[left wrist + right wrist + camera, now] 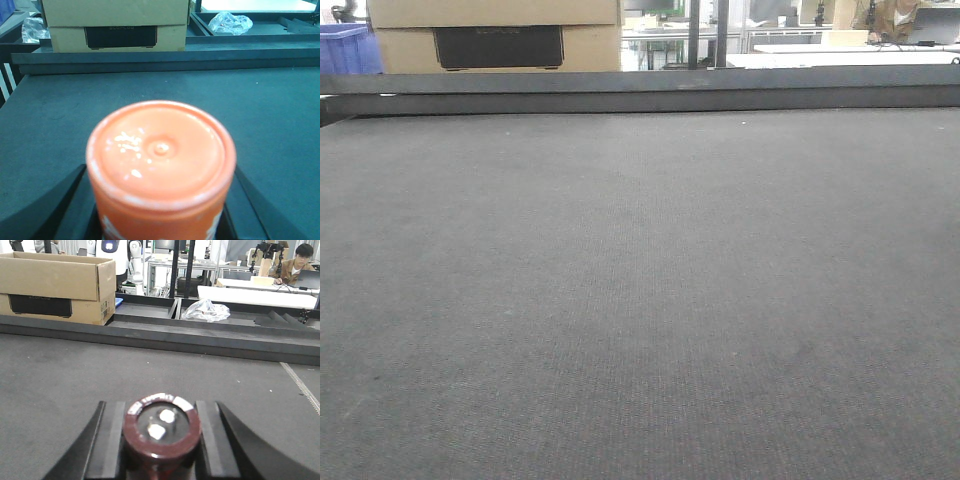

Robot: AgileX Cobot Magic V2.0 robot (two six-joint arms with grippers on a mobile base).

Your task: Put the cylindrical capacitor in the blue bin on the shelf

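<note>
A dark red round capacitor with two silver pins on top sits right up close, squeezed between the two black fingers of the right claw, its pin end up toward the camera. The left claw is closed around a fat orange round can, so the right arm must do the job. The only blue plastic bin I see is far ahead of the claw and to its left, beside a brown cardboard box; no shelf shows.

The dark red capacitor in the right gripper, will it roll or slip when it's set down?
Likely rolls if laid sideways: the capacitor is a round cylinder. Probably stiff, since the right gripper clamps it and it looks undented.
</note>
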